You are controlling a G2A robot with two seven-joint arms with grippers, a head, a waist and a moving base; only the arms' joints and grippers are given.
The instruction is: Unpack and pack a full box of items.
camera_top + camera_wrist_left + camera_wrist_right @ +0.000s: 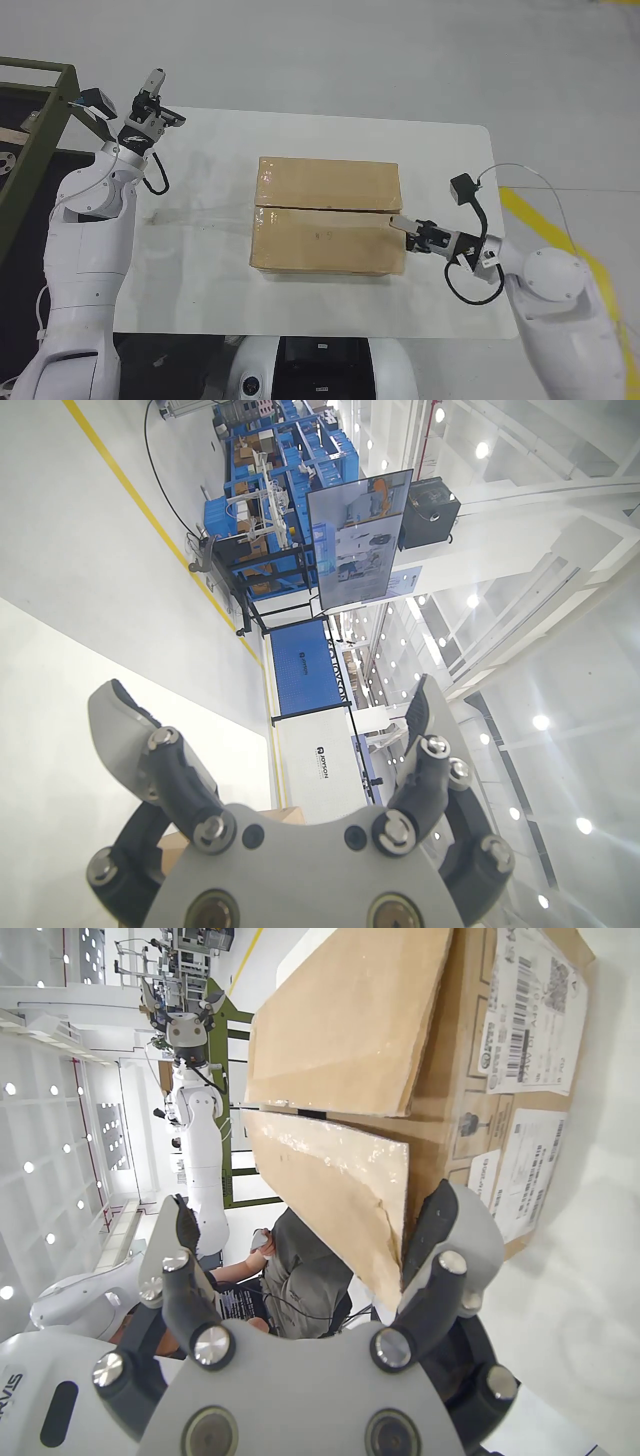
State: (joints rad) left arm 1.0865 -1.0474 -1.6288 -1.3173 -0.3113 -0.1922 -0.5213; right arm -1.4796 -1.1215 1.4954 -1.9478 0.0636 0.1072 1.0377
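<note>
Cardboard box (325, 215) on white table (200, 270); grey floor (350, 50), yellow line (530, 218).

We saw the box (326, 215) at the middle of the table (200, 290), with the right gripper (398, 222) at its right end, astride a flap's corner. The left gripper (267, 692) hung by the table's far left corner, well apart.

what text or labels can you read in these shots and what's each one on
Box end, big white label: barcodes and print, too small to read.
Smaller labels beside it: blurred, unreadable.
Blue panel in the room behind: a brand mark, not quoted.
White cabinet next to it: the same kind of mark, not quoted.
</note>
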